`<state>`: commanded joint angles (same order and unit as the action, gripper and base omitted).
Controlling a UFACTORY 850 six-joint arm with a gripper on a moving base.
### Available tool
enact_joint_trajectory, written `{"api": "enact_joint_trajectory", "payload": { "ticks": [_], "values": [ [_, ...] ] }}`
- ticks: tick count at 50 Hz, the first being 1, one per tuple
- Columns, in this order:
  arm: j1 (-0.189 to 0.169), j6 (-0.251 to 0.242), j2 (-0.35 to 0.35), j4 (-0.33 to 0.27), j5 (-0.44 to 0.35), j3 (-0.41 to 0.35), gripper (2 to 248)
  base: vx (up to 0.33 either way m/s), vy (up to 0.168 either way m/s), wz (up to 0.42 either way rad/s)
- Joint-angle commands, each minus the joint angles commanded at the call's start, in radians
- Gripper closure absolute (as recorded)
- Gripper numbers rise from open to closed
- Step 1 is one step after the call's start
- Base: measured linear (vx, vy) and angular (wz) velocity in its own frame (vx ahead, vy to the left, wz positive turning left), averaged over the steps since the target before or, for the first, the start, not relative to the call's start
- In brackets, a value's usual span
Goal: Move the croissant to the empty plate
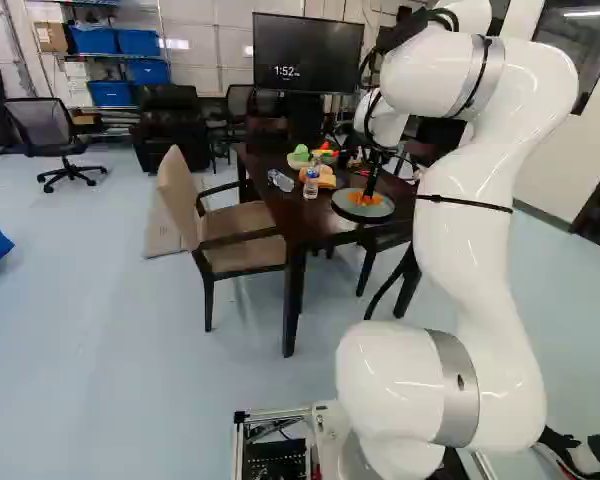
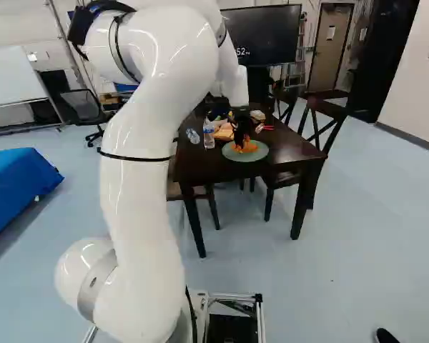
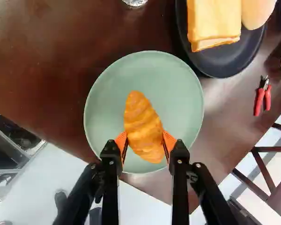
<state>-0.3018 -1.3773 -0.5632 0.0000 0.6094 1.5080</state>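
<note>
Claw: the claw [image 1: 366,196] is low over the tabletop; in the wrist view the claw [image 3: 144,142] is closed in only as far as the pastry's width, with both orange pads [image 3: 122,141] pressed to its flanks, at nine and three o'clock.
Croissant: the croissant [image 3: 144,126] sits between the fingers, over the green plate, toward the six o'clock part of it, with its narrow end pointing near twelve, ahead of the claw. Whether its underside touches the plate cannot be told.
Green plate: the green plate [image 3: 182,96] lies flat on the brown table [image 3: 42,61], under the croissant and fingers.
Dark plate: in the wrist view, the dark plate [image 3: 222,68] is between one and two o'clock from the green plate, just beside it, bearing a yellow slab of food [image 3: 214,21] and a bun [image 3: 257,11].
Pliers: red-handled pliers [image 3: 259,101] lie at three o'clock from the green plate.
Bottles: in the left base view, an upright bottle [image 1: 311,185] and a toppled bottle [image 1: 281,181] are between nine and ten o'clock from the green plate.
</note>
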Motion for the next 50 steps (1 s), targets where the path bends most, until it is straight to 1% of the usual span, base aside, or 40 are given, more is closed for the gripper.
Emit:
{"api": "enact_joint_trajectory", "payload": {
  "ticks": [3, 4, 8, 9, 14, 15, 19, 20, 28, 50],
  "values": [
    [0.000, 0.000, 0.000, 0.000, 0.000, 0.000, 133, 0.000, 0.000, 0.000],
    [0.000, 0.000, 0.000, 0.000, 0.000, 0.000, 105, 0.000, 0.000, 0.000],
    [0.000, 0.000, 0.000, 0.000, 0.000, 0.000, 105, 0.000, 0.000, 0.000],
    [0.000, 0.000, 0.000, 0.000, 0.000, 0.000, 73, 0.000, 0.000, 0.000],
    [0.000, 0.000, 0.000, 0.000, 0.000, 0.000, 73, 0.000, 0.000, 0.000],
    [0.000, 0.000, 0.000, 0.000, 0.000, 0.000, 39, 0.000, 0.000, 0.000],
    [0.000, 0.000, 0.000, 0.000, 0.000, 0.000, 39, 0.000, 0.000, 0.000],
    [0.000, 0.000, 0.000, 0.000, 0.000, 0.000, 5, 0.000, 0.000, 0.000],
    [0.000, 0.000, 0.008, 0.000, 0.000, -0.002, 3, 0.000, 0.000, 0.000],
    [0.000, 0.000, 0.059, 0.000, 0.000, -0.011, 3, 0.000, 0.000, 0.000]
  ]
}}
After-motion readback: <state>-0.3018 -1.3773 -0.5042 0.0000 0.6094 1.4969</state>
